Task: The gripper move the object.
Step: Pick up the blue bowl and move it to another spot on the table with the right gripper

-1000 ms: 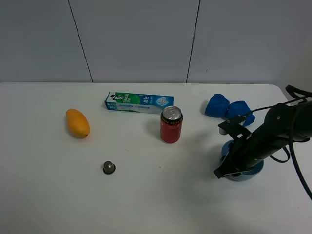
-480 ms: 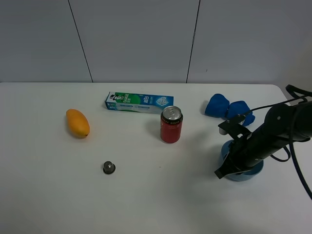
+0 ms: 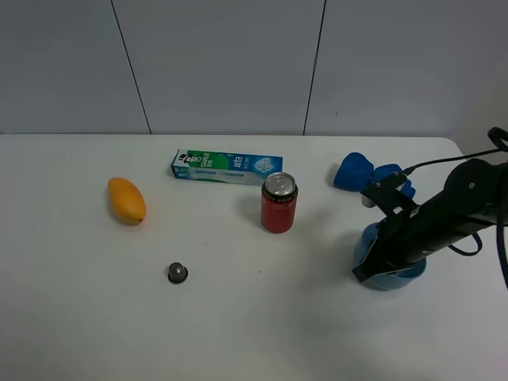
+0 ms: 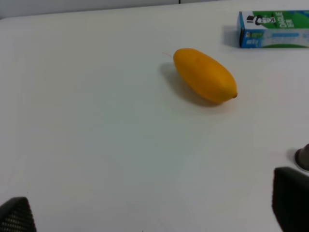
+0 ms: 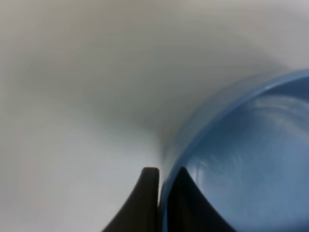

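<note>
The right gripper [image 3: 359,274] seems pinched shut on the rim of the blue bowl [image 3: 395,280] at the right side of the table [image 3: 238,333], so that thin, one-sided hold could let it tilt and slip.

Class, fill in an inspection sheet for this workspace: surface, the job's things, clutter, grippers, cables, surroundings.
Surface: white table, flat and evenly lit.
Job's things: round blue bowl at the table's right side, held by its rim.
Clutter: orange mango; green-and-blue toothpaste box; upright red drink can; small dark round cap; crumpled blue item behind the bowl.
Grippers: right gripper shut on the bowl's rim, one finger inside and one outside; left gripper open over bare table, holding nothing.
Cables: black cable running by the right arm.
Surroundings: grey panelled wall behind the table.
</note>
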Robot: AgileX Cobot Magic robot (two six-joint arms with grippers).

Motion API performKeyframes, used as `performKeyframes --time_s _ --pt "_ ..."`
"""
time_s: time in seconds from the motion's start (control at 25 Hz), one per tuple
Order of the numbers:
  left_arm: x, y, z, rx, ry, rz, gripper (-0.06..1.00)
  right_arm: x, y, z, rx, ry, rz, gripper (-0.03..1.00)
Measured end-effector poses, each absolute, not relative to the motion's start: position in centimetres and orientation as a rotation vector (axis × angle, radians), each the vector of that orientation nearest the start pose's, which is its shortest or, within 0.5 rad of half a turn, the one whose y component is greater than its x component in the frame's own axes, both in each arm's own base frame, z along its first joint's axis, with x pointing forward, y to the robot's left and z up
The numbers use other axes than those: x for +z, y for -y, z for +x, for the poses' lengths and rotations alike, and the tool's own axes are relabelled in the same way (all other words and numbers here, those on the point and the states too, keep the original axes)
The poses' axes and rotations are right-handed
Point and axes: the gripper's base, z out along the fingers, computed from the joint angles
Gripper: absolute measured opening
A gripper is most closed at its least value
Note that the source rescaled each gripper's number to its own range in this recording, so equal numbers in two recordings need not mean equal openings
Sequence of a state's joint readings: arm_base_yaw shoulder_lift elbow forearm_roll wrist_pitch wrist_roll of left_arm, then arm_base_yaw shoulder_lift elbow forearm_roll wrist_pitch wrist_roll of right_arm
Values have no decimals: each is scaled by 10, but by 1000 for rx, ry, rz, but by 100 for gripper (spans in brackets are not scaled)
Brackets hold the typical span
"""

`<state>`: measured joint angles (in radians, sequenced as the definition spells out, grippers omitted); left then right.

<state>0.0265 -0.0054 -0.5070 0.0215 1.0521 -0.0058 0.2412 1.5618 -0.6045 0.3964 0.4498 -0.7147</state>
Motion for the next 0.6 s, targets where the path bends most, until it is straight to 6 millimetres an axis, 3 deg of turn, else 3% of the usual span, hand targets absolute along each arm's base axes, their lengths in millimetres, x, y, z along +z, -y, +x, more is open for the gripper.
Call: performKeyframes --time_s 0.6 --pt "280 -2 -6 39 -2023 -34 100 185 -67 217 146 -2554 -913 0"
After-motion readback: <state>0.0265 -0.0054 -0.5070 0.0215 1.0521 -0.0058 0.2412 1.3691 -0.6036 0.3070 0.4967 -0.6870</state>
